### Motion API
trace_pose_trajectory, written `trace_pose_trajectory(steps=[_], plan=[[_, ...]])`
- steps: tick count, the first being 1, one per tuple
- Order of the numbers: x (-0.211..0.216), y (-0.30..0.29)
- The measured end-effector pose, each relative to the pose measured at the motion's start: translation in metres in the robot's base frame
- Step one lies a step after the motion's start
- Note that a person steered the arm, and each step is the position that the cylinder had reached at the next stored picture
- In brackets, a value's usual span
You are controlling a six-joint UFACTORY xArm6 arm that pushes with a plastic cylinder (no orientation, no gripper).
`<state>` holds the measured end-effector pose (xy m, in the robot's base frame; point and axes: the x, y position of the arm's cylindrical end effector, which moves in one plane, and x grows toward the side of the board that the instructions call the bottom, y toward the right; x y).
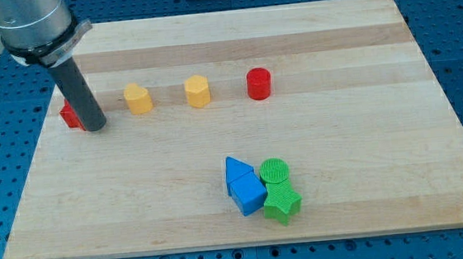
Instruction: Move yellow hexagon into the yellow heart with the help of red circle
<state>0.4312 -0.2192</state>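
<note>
Eight little blocks sit on a wooden board (368, 177), and my tip (95, 128) is down at the view's left.

My tip is just a plain dark rod end with nothing to open or pinch; it stands right beside a red block (69, 116), half hidden behind the rod, shape unclear. To the view's right of my tip come the yellow heart (137, 98), then the yellow hexagon (198, 91), then the red circle (259, 84), in a row, each apart. Far off toward the view's bottom right huddle two blue blocks, a blue triangle (236, 170) and a blue cube (247, 193), touching a green circle (275, 172) and a green star (282, 202). So: two red, two yellow, two blue, two green. No writing shows anywhere.
</note>
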Motion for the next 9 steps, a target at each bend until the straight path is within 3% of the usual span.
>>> trace_pose_trajectory(steps=[1, 3, 4, 6, 9], plan=[[0.017, 0.026], [0.024, 0.239], [0.012, 0.317], [-0.044, 0.298], [-0.045, 0.187]])
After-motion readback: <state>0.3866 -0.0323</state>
